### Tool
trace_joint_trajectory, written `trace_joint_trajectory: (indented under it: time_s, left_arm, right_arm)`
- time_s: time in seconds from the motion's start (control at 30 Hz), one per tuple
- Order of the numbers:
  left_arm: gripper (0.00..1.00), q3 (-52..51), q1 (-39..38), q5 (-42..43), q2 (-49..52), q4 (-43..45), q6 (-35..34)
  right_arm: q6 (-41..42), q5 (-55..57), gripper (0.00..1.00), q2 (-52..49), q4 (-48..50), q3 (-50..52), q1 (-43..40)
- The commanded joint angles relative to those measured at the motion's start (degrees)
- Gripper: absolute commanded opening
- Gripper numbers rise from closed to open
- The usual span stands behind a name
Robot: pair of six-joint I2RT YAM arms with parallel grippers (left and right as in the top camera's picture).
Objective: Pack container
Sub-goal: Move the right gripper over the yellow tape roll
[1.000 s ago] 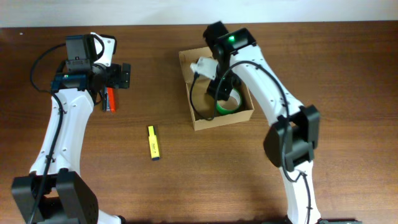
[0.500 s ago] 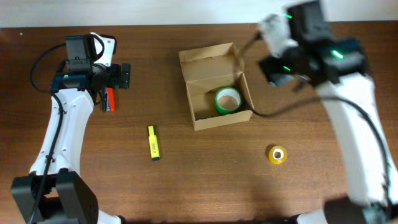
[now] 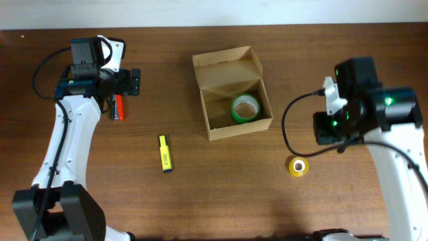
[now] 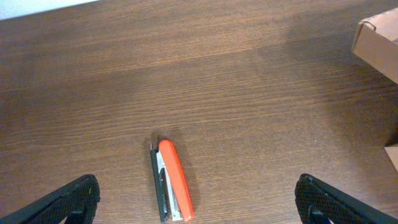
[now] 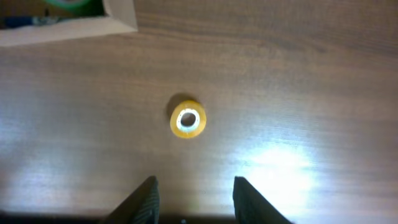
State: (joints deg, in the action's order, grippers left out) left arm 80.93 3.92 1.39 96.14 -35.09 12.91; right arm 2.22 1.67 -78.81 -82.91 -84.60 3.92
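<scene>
Our left pincer (image 4: 199, 200) is released and idle. Our right pincer (image 5: 194, 200), also released, hangs over the yellow tape roll (image 5: 188, 121) at lower right. Next we should probably descend and grasp it for the container (image 3: 227, 67).

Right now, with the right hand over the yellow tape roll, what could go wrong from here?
1. The small yellow tape roll lies flat on the wooden table, ahead of the open right hand, not between its fingers; a descent from here might only nudge it away.
2. The green tape roll takes up a good part of the open tan cardboard box, so the yellow roll could land on it or catch a wall.
</scene>
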Motion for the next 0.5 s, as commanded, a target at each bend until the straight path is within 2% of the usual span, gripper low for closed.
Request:
trace_joint_trajectory:
  time_s: [0.0, 0.17, 0.47]
  left_arm:
    - [1.0, 1.0, 0.0, 0.1, 0.7, -0.1, 0.9]
    - [1.0, 1.0, 0.0, 0.1, 0.7, -0.1, 0.9]
    - [1.0, 1.0, 0.0, 0.1, 0.7, -0.7, 0.9]
  right_arm:
    - [6.4, 0.5, 0.43, 6.2, 3.1, 7.0, -0.3]
    - [11.3, 0.0, 0.43, 10.4, 7.8, 19.7, -0.2]
    - [15.1, -1.0, 0.46, 11.0, 20.5, 35.8, -0.3]
